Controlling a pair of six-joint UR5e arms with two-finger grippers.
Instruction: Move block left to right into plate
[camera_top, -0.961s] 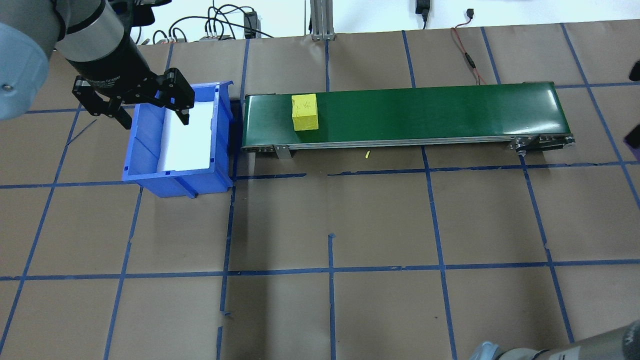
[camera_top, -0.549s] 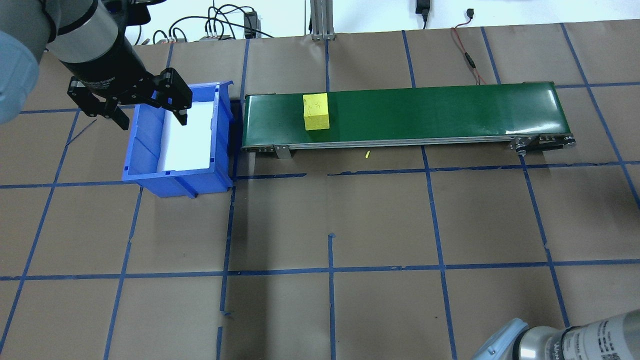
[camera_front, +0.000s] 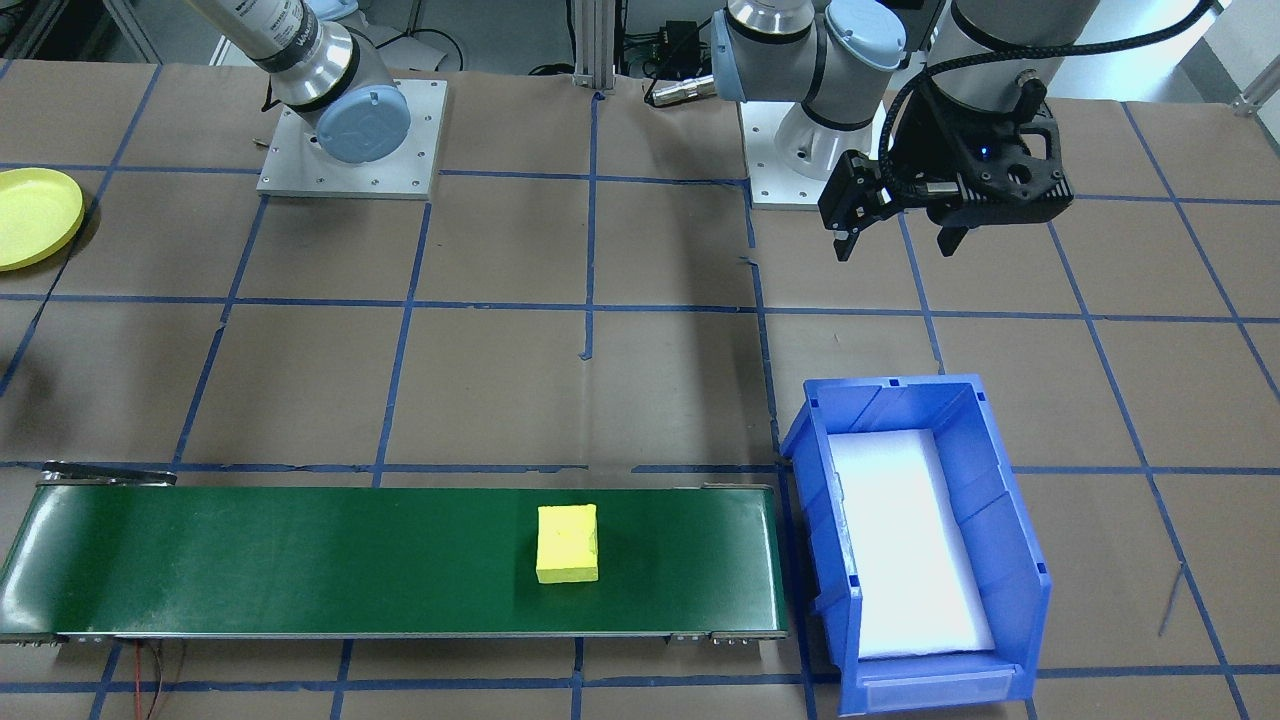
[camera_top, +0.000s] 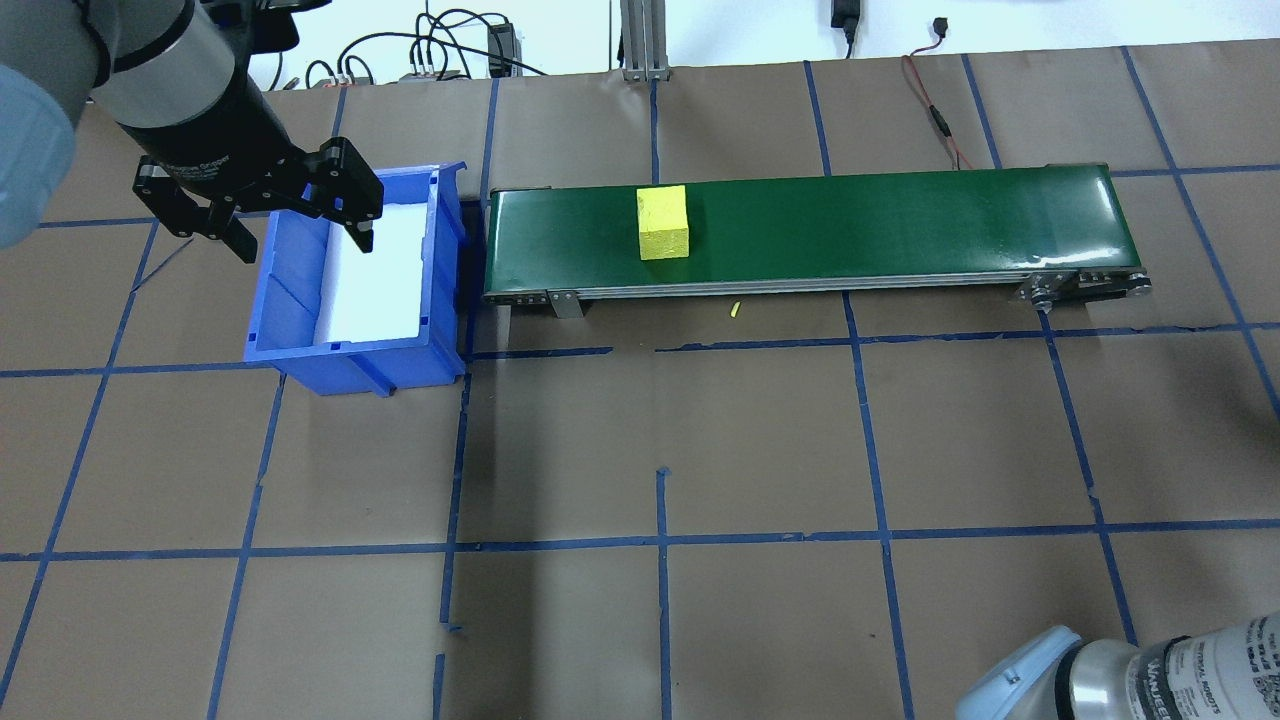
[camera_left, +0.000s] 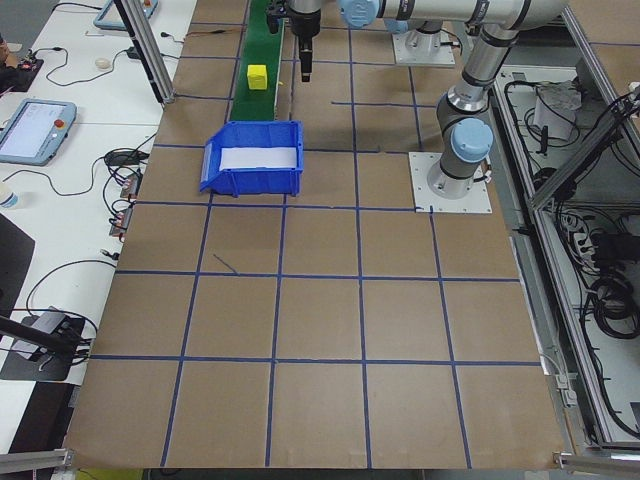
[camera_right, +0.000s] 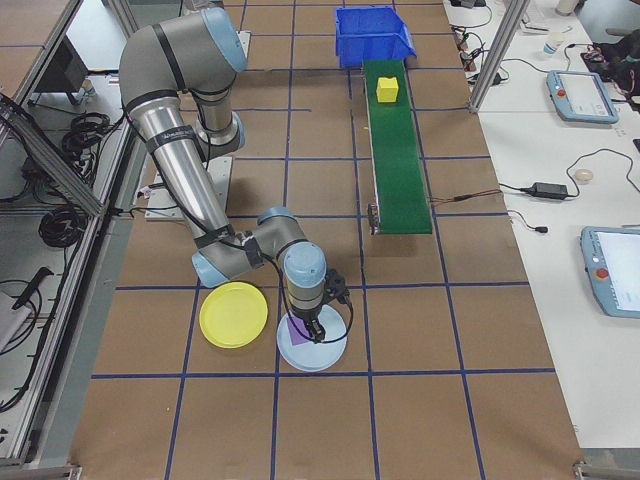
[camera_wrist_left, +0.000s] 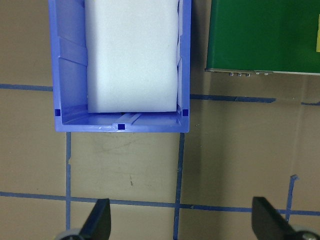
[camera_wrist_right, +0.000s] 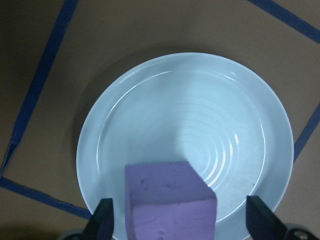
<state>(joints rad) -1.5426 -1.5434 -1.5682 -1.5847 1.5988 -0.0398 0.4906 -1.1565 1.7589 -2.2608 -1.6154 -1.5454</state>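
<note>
Purple foam block (camera_wrist_right: 167, 200) sits between the right gripper's (camera_wrist_right: 179, 220) spread fingers (camera_wrist_right: 102, 220), above a pale blue plate (camera_wrist_right: 240, 125) beside the yellow plate (camera_right: 233, 314) near the worktop's right end. Beside the blue bin (camera_top: 290, 300), the left gripper (camera_top: 295, 225) hangs agape, empty. On the green conveyor (camera_top: 900, 225) rides a yellow block (camera_top: 663, 222).
</note>
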